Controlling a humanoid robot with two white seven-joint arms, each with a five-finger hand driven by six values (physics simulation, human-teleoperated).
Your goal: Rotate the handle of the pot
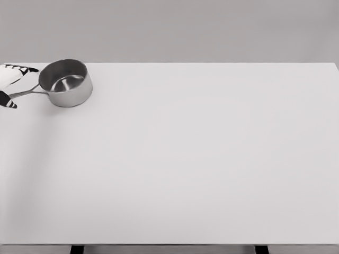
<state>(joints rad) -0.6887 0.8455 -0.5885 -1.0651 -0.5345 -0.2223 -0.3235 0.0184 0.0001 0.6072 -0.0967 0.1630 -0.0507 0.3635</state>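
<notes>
Sitting at the far left corner of the white tabletop point(201, 159), the steel saucepan point(66, 82) stands upright and empty, its round bowl open to the camera. Its thin handle point(24, 93) runs out from the bowl's left side, pointing left and slightly toward the robot, so the pan's long axis lies nearly across the picture with only a small tilt. That handle ends right at the left robot hand point(10, 84), which shows only in part at the picture's left edge: dark-tipped fingers point(24, 69) reach in above the handle, and another dark tip point(9, 103) sits below its end. The handle end thus lies between the upper fingers and the lower tip, which suggests a grasp about it, yet so much of the hand is cut off that I cannot tell whether it is really clamped on the handle or merely bracketing it.

The right arm does not show at all, so the left is plainly the one placed for the job. Judging from this layout, turning the handle would mean sweeping its end around the bowl, and with the pan so close to the tabletop's far and left edges, a swing toward the robot looks like the roomier direction.
</notes>
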